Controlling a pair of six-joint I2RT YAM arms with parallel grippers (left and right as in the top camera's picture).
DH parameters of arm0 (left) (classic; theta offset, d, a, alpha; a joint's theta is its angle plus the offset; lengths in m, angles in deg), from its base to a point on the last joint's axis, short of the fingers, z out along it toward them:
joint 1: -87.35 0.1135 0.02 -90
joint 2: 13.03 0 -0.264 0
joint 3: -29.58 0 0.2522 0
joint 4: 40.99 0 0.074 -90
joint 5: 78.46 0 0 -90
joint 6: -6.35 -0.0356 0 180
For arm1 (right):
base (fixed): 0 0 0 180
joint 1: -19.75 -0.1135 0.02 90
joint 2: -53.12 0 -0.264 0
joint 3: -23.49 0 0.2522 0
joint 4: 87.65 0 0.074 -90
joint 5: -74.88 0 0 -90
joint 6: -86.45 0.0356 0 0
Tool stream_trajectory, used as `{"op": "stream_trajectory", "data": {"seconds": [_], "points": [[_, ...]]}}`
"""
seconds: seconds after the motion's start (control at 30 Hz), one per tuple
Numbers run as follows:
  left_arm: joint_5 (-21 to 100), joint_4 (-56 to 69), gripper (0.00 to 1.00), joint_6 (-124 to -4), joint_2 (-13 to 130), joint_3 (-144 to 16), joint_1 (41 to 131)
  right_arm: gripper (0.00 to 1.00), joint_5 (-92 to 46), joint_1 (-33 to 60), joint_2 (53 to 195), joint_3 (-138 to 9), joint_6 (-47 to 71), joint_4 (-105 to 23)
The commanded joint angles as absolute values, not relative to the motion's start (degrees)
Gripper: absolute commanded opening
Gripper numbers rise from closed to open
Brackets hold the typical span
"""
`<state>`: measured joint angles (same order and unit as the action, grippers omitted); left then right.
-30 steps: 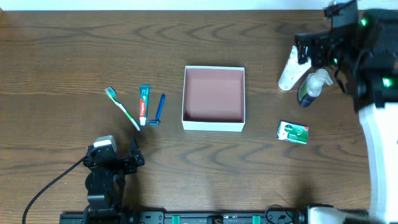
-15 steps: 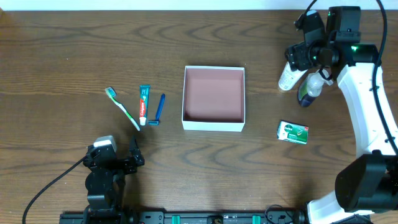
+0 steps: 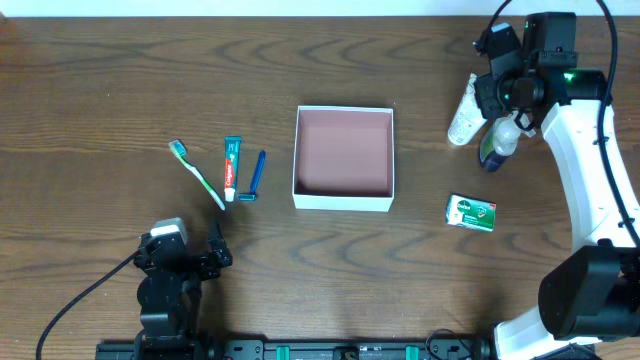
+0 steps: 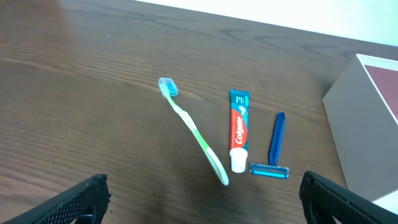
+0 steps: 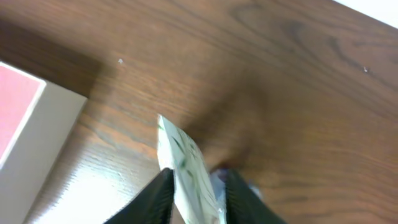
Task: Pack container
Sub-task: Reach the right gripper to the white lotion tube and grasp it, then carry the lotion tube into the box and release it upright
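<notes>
Right end effector (image 5: 198, 186) astride white tube (image 5: 180, 155), outside the container (image 3: 343, 202)

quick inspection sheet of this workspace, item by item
surface: dark brown wooden table, no spills seen
job's things: square white-walled container with a pinkish-brown floor, upright, empty, mid-table
clutter: green toothbrush, red and green toothpaste tube and blue razor lie left of the container; green soap packet, white tube and dark bottle with a clear spray top lie to its right
grippers: left pincer open, near the front edge; right pincer straddles the white tube, grip not confirmable
cables: black cable trails from the left arm
surroundings: pale strip beyond the far edge; otherwise nothing seen
</notes>
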<state>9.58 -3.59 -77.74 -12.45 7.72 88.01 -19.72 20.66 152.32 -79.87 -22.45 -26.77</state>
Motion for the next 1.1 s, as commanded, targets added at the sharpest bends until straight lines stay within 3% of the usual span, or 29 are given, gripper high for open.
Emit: {"op": "stream_trajectory", "data": {"seconds": [0.0,0.23,1.07], "points": [[8.7,-3.3,0.98,-78.5,-12.8,8.8,88.3,0.17,-16.0,20.6,152.4,-81.4,-20.7,-26.3],[8.7,-3.3,0.98,-78.5,-12.8,8.8,88.3,0.01,-16.0,20.1,152.2,-81.4,-19.8,-27.5],[8.7,-3.3,0.98,-78.5,-12.8,8.8,88.3,0.01,-9.8,2.6,130.7,-83.3,0.3,-26.3]]}}
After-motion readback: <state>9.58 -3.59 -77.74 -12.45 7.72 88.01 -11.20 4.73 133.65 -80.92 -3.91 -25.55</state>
